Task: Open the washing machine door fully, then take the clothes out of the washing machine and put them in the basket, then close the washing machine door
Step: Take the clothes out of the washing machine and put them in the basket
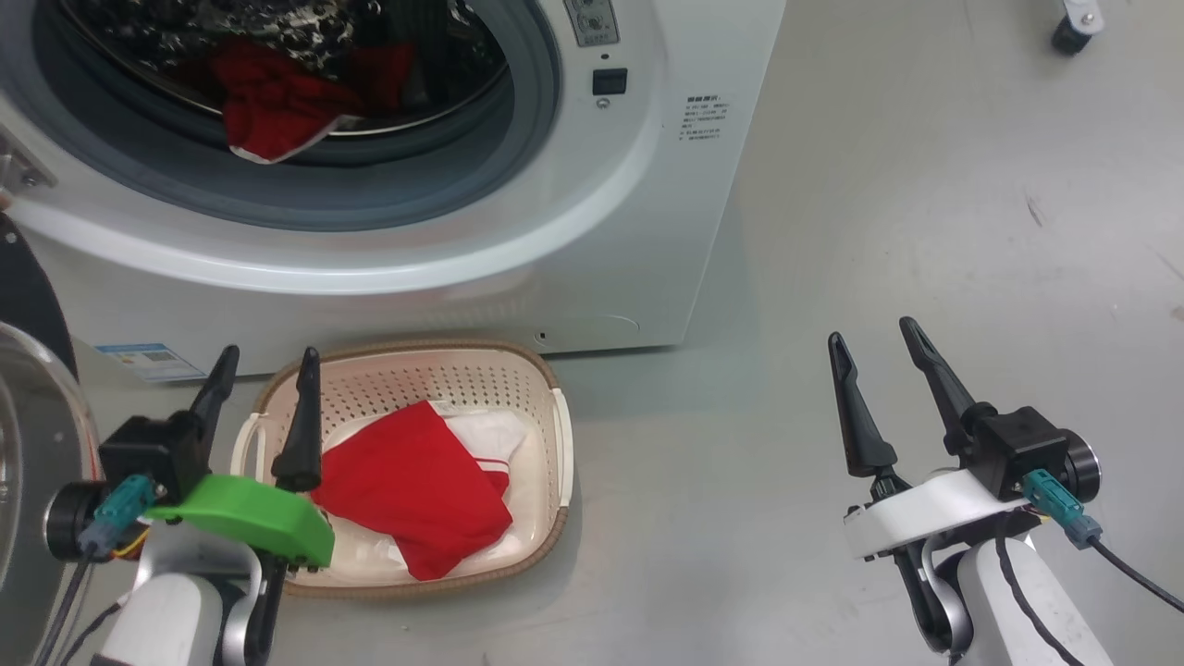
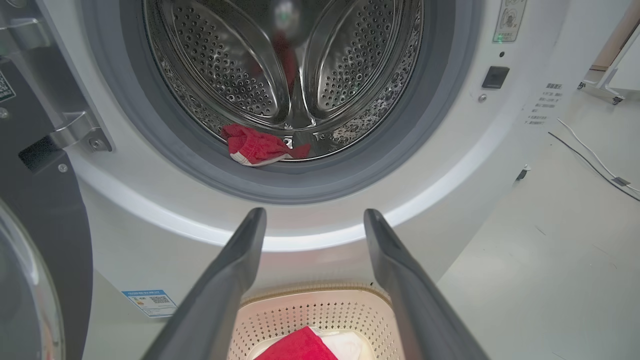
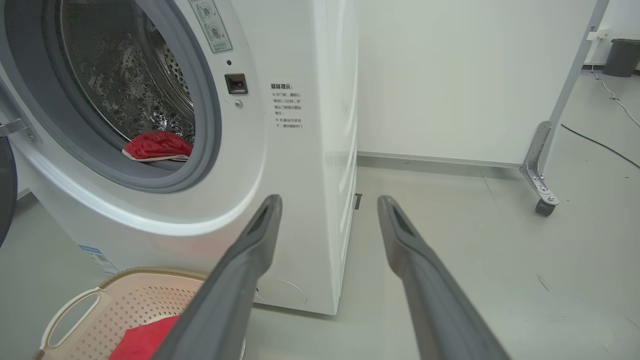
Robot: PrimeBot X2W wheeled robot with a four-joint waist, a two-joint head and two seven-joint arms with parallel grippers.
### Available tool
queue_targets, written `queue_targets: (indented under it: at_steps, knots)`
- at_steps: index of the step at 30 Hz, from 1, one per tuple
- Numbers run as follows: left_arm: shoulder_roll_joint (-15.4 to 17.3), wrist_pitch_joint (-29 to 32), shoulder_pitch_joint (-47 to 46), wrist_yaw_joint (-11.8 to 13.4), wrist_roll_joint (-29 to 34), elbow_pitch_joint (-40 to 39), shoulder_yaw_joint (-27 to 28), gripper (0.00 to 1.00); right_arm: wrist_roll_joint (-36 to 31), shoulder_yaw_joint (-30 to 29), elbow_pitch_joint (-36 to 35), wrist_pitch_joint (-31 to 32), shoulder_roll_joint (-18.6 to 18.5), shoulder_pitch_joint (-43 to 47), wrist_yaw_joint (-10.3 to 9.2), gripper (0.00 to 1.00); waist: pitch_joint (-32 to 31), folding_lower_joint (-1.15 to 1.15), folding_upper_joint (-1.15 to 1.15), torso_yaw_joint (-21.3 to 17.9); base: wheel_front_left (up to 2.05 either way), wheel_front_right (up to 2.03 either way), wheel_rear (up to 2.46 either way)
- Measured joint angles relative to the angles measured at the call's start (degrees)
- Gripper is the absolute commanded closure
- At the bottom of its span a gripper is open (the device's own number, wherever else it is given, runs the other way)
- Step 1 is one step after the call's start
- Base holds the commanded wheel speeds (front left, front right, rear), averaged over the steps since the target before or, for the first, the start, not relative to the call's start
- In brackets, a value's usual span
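The white washing machine stands with its door swung open at the left; the door's black rim and glass bowl show at the left edge. A red garment with white trim lies at the drum's front lip. Another red and white garment lies in the cream basket on the floor before the machine. My left gripper hovers open over the basket's left end, nothing between its fingers. My right gripper is open above bare floor to the right.
Grey floor stretches to the right of the machine. A castor wheel of a metal frame stands at the far right, a cable runs over the floor beyond it, and a dark bin sits by the wall.
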Motion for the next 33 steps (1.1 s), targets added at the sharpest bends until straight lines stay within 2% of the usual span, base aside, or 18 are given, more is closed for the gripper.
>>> queue_targets:
  at_steps: [10, 24, 33]
  knots:
    - [3.0, 4.6, -12.8, -1.1, 1.6, 4.9, -0.5, 0.00, 3.0, 3.6, -2.6, 0.0, -0.1, -4.6, -0.12, 0.00, 7.8, 0.00, 0.00, -3.3, 0.00, 0.00, 0.00]
    - [11.7, 13.9, -32.3, -2.6, 3.7, 11.4, 2.5, 0.00, 10.4, 8.8, -6.0, 0.0, -0.2, -12.3, -2.65, 0.00, 18.7, 0.01, 0.00, -9.8, 0.00, 0.00, 0.00]
    - [16.3, 17.4, -39.6, -2.6, 5.4, 18.3, 4.3, 0.00, 13.4, 10.9, -5.9, 0.0, -0.2, -13.6, -4.58, 0.00, 22.6, 0.01, 0.00, -15.0, 0.00, 0.00, 0.00]
